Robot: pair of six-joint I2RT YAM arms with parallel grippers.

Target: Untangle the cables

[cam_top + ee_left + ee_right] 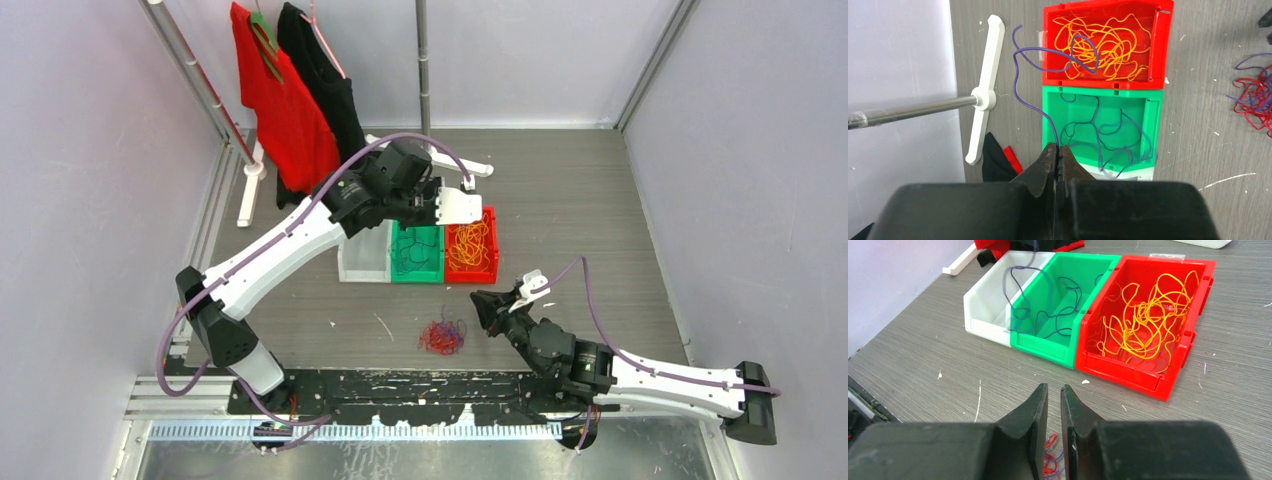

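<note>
Loose wad of red and dark purple cables (442, 337) lying on the grey table (580, 200), near the middle of the near edge. In the left wrist view it is cut off at the frame's right side. In the right wrist view only a scrap shows under the fingers.

One more purple cable (1015, 80) is pinched in the left gripper (1058, 150), whose fingers are pressed together on it. From the tips it hangs in the air, bending, its far end curling.

Three bins stand touching in a row around the middle of the table. The white bin (985, 322) is toward the left edge, the green bin (1098, 91) is in the middle, and the red bin is toward the right edge. The red one holds a loopy heap of orange-yellow cable. The green one holds thin dark purple cables (1108, 132) spread loosely across its floor. From above, the left arm covers only a small back part of the white bin, and the rest of its inside looks empty.

The right gripper (1054, 390) hovers to the right of the wad and a little behind it, toward the near right, with a slim gap between its fingers and nothing between them.

At the far left corner, a red garment (285, 100) and a black garment (325, 80) hang on a rack with a white foot (985, 90).
</note>
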